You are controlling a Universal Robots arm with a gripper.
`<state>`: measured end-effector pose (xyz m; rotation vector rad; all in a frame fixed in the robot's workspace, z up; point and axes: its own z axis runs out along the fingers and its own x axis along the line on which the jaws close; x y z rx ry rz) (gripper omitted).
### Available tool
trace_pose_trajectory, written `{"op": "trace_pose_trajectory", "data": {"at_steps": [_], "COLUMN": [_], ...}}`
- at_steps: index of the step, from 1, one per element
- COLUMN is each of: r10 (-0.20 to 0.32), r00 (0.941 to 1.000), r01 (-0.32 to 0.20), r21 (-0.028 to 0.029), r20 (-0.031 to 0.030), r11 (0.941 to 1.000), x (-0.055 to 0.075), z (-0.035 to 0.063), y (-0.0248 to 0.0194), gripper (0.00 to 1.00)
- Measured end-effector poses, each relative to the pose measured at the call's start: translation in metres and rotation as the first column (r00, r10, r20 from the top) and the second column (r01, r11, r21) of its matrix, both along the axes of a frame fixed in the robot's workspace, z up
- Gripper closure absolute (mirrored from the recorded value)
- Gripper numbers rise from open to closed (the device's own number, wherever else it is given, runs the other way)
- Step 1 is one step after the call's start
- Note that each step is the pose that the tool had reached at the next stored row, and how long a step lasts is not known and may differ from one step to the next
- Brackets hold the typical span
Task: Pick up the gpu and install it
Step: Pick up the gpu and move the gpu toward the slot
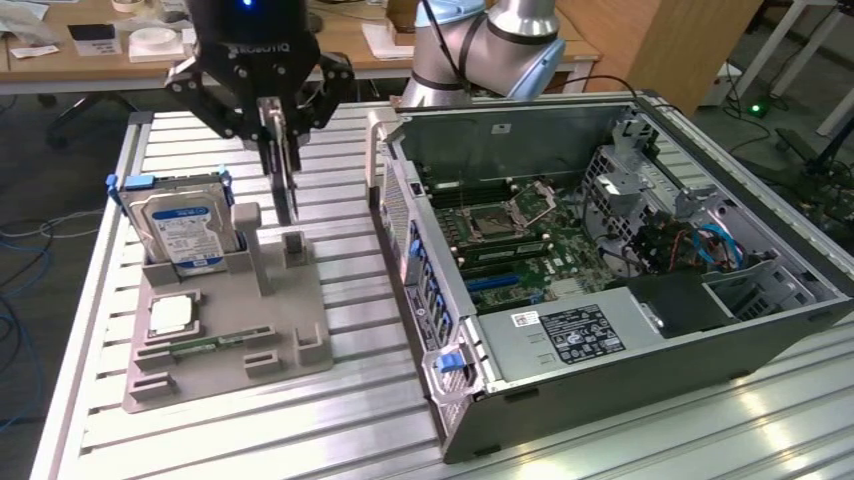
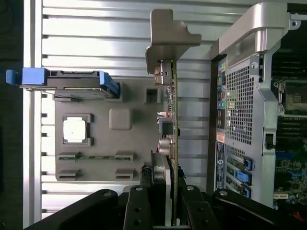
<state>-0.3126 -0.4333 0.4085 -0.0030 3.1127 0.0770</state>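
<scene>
The gpu (image 1: 284,185) hangs on edge below my gripper (image 1: 280,120), which is shut on its upper edge. The card's lower end floats just above a small post of the grey holder (image 1: 267,330). In the wrist view the gpu (image 2: 175,120) appears edge-on as a thin green strip, with its silver bracket (image 2: 168,38) at the far end. The dark fingers (image 2: 141,201) of my gripper (image 2: 167,191) clamp it from both sides. The open computer case (image 1: 641,310) lies on its side at the exterior view's right, with its motherboard (image 1: 521,240) exposed.
A hard drive (image 1: 187,230) with blue rails stands in the grey holder (image 2: 100,143), appearing edge-on as the hard drive (image 2: 62,81) in the wrist view. A processor chip (image 1: 174,315) and a memory stick (image 1: 214,343) lie in the holder too. The case's rear wall (image 2: 240,110) is close beside the card.
</scene>
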Motion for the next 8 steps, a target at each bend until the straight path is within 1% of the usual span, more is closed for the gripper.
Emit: {"op": "trace_pose_trajectory", "data": {"at_steps": [7, 8], "r10": [-0.014, -0.015], "r00": [0.9999, 0.9999], "r01": [0.014, 0.015], "r21": [0.0002, 0.0002], "r20": [0.0, 0.0001], "r11": [0.9999, 0.9999], "x": [0.0, 0.0], "z": [0.0223, 0.0243], "y": [0.0003, 0.0003], "gripper": [0.72, 0.72]}}
